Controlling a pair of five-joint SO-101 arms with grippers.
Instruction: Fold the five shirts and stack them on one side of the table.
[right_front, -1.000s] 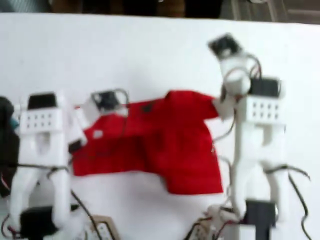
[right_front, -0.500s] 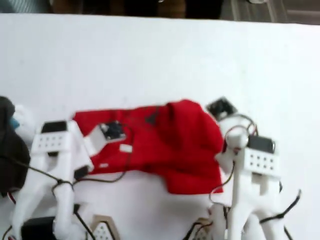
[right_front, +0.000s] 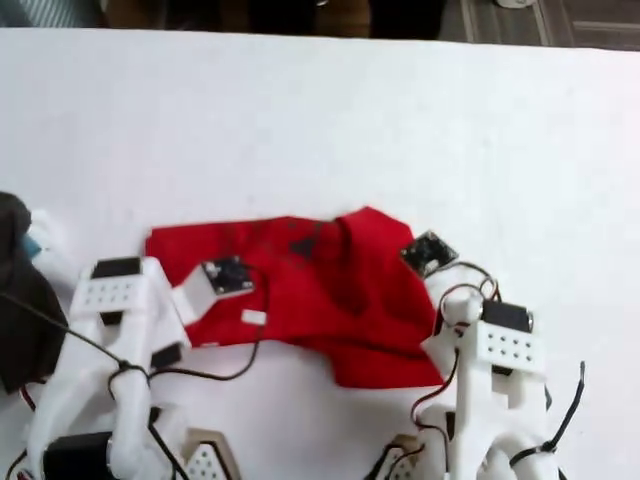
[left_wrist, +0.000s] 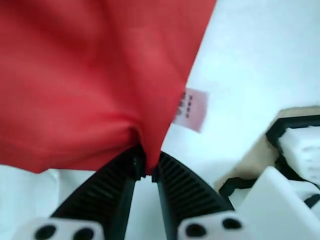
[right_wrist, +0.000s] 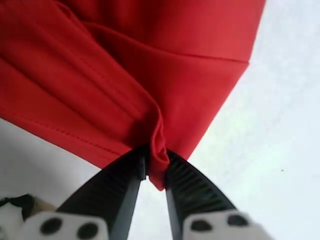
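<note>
While the red shirt (right_front: 320, 285) lies rumpled on the desk (right_front: 300, 120), left jaws and right jaws each pinch a fold, its side edges partly hidden beneath the arms (right_front: 115, 300).

Shirt (left_wrist: 75, 75) tag (left_wrist: 190, 109) — print illegible

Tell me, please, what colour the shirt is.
The shirt is plain red, best seen in the high view.

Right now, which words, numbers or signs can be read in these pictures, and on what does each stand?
White tag on the shirt: rows of dark print, too blurred to read.
Dark mark on the shirt, high view: too blurred to read.
No text here can be read.
</note>
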